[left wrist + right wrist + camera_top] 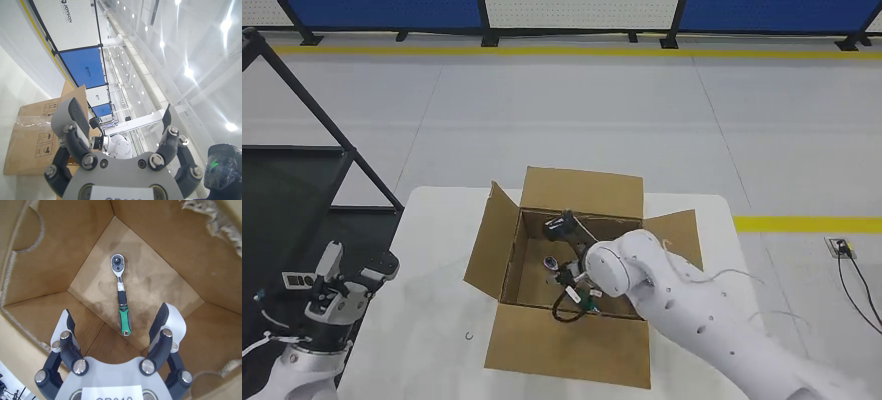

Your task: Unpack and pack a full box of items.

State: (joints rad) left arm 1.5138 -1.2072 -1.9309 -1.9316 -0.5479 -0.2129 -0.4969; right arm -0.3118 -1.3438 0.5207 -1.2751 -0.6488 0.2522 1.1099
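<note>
Count: one cardboard box [567, 345], its four flaps folded outward; one ratchet wrench [121, 294] with a green and black handle; my two grippers.
Box: on the desk [432, 300], midway between its left and right edges, the back flap standing at the far edge.
Wrench: flat on the box floor, its handle end right by the front wall, with bare cardboard around the rest of it.
Right gripper [116, 311]: inside the box, hovering over the handle end of the wrench, fingers spread wide and holding nothing. My arm comes in over the box's near right corner.
Left gripper [121, 106]: spread open and empty, tilted upward by the desk's left edge, well apart from the box.
Room: bare desk along the left edge and the near left corner.
</note>
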